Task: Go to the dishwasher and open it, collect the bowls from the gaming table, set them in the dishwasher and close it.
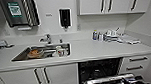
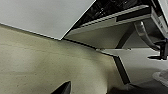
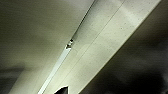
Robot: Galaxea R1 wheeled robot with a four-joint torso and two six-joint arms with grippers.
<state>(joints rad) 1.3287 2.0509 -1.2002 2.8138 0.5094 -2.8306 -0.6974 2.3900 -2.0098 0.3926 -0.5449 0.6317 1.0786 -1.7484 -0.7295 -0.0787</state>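
Note:
The dishwasher [image 1: 100, 68] stands open under the counter at the lower right, its dark inside showing. Its steel-fronted door [image 1: 107, 81] is swung down toward me. The left wrist view catches that door [image 2: 112, 32] from below, partly lowered, with wire racks [image 2: 112, 7] in the dark cavity above it. A dark part of the robot [image 2: 162, 48] with a pale hose sits by the door's edge. A dark tip of my left gripper [image 2: 63, 88] pokes in over the pale floor. Another dark tip, of my right gripper [image 3: 62, 90], shows against a pale seamed surface. The bowls and the gaming table are out of view.
A white counter [image 1: 92, 50] carries a steel sink [image 1: 22, 56] holding an orange item [image 1: 34, 53] and white cups [image 1: 60, 51]. Bottles and clutter [image 1: 111, 35] sit at the back right. White cabinet doors [image 1: 40, 76] flank the dishwasher on the left, drawers [image 1: 137, 63] on the right.

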